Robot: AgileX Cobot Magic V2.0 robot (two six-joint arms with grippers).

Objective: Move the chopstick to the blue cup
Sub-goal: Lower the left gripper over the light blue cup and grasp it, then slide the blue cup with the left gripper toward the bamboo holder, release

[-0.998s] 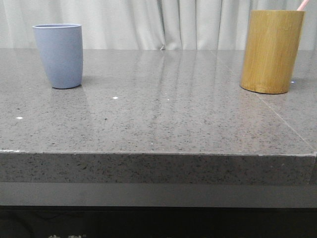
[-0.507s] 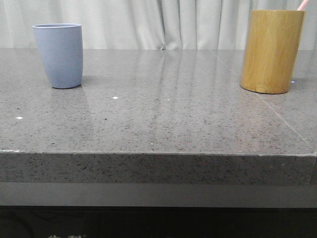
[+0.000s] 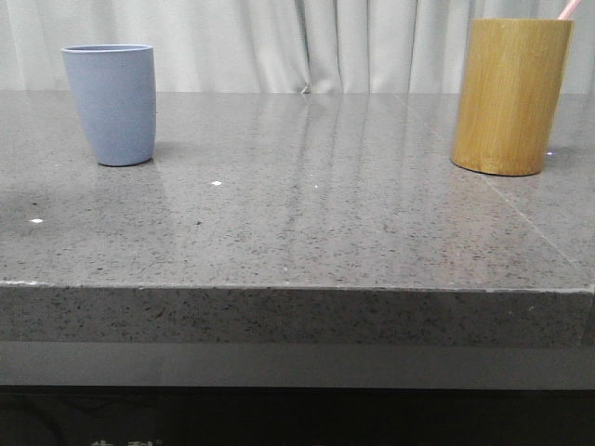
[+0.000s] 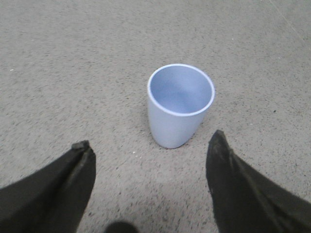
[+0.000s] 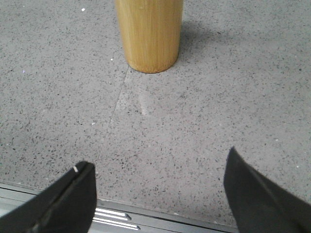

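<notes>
Blue cup (image 3: 110, 104) stands upright near the desk's (image 3: 307, 232) far left corner, left gripper (image 4: 148, 153) spread wide, empty, short of it. Pink chopstick (image 3: 568, 9) tip juts from the holder (image 3: 509, 96) far right; right gripper (image 5: 158, 177) wide open, empty.

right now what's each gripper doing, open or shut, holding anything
Left gripper: open, holding nothing, short of the blue cup.
Right gripper: open, holding nothing, short of the bamboo holder.
</notes>
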